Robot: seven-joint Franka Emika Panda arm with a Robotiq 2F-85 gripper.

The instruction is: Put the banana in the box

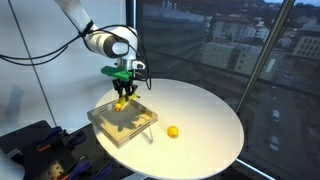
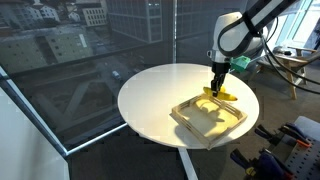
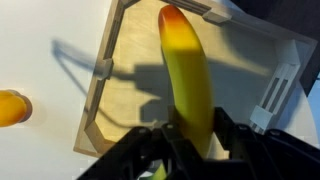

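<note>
The yellow banana (image 3: 188,75) is held in my gripper (image 3: 195,135), whose fingers are shut on its middle. It hangs above the light tan box (image 3: 120,60), a shallow square tray with low walls. In both exterior views the gripper (image 1: 122,88) (image 2: 219,82) hovers over the box (image 1: 105,122) (image 2: 190,120) with the banana (image 1: 121,100) (image 2: 222,94) just above the box's far side. The box floor under the banana is bare.
A small round yellow-orange fruit (image 1: 172,131) (image 3: 10,107) lies on the round white table (image 1: 205,115) beside the box. Windows stand close behind the table. Dark equipment (image 1: 35,150) sits near the table's edge.
</note>
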